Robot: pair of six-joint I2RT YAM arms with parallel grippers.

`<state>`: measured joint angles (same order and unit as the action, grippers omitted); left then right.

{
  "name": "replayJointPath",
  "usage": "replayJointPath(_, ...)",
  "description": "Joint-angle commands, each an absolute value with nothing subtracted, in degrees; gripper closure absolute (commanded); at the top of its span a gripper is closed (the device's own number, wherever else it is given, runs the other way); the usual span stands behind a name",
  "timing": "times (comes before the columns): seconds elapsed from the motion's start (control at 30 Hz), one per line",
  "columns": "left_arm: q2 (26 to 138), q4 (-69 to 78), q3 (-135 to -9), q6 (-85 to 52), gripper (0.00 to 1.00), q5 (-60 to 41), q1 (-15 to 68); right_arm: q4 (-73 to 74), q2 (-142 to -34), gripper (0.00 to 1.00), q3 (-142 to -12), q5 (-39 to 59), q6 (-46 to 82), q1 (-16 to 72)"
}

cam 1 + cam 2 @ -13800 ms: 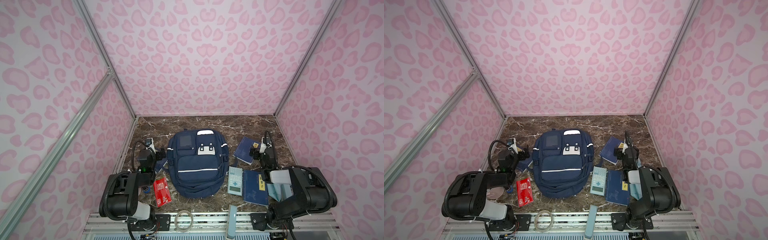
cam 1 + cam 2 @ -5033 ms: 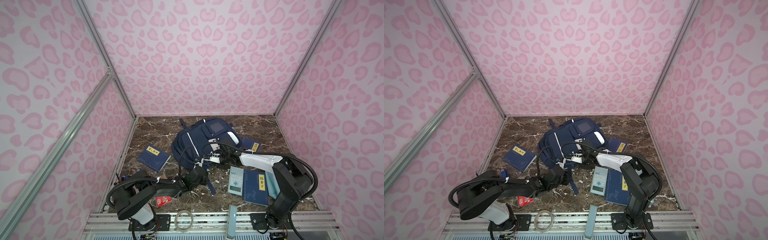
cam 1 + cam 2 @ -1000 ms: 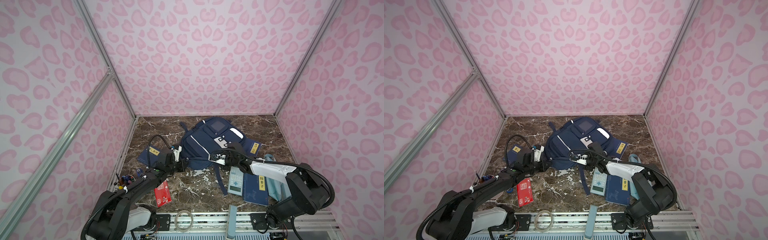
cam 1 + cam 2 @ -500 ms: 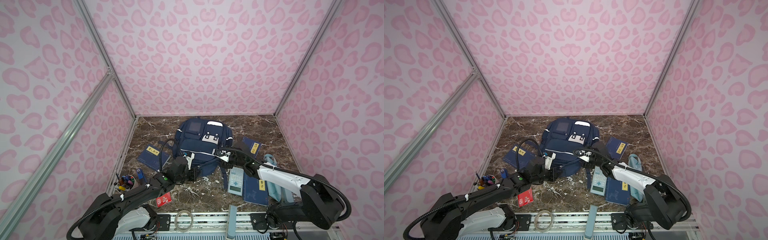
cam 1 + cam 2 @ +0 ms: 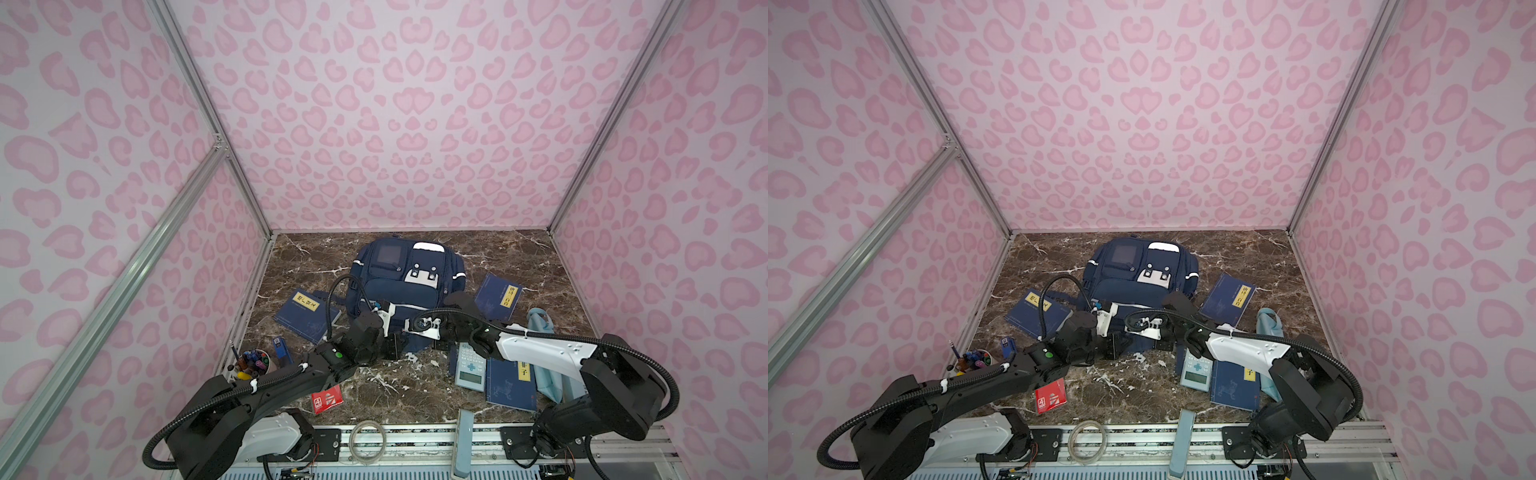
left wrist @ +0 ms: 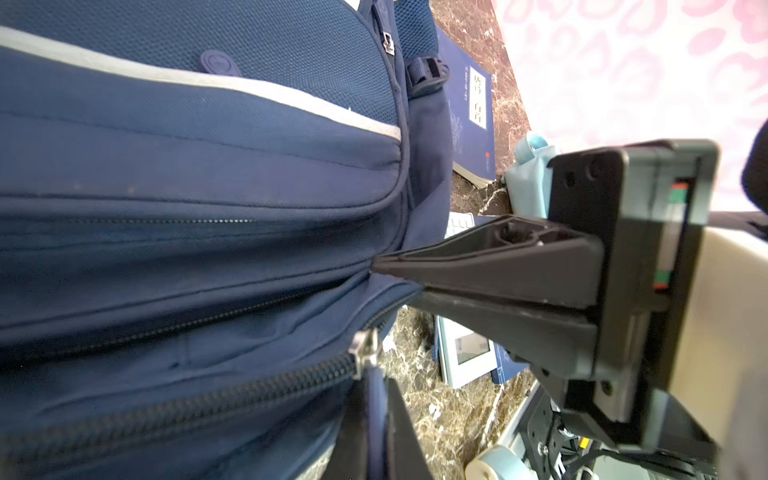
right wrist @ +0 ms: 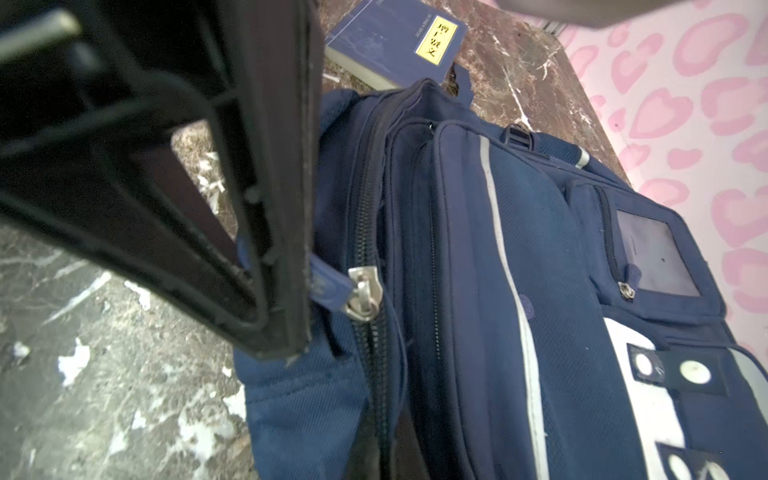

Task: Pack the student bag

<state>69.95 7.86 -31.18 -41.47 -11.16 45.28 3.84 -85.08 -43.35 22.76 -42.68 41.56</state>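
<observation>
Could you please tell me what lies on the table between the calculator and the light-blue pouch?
A dark-blue book with a yellow label lies there, seen in both top views.

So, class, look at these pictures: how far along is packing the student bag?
Done: nothing packed; the student bag lies flat, seemingly still zipped. In hand: the left gripper pinches the zipper pull, and the right gripper pinches the bag beside it. Remaining: unzip, then load the dark-blue book left of the bag, calculator, pen cup and the rest from the table.
</observation>
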Motion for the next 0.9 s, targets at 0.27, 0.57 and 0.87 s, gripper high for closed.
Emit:
replayJointPath(0.27, 69.4, 6.6, -24.6, -35.5, 0.96, -11.3, 28.4, 3.8, -78.1, 1.0, -37.9, 23.1, -44.7, 33.3)
replayJointPath(0.57, 70.8, 6.6, -26.8, -32.6, 0.96, -14.1, 23.4, 12.4, -82.4, 1.0, -35.4, 18.5, -42.9, 26.4)
replayJointPath(0.87, 70.8, 10.5, -30.5, -40.9, 0.96, -14.0, 38.6, 7.8, -73.2, 0.46, -37.3, 13.6, -28.7, 35.7)
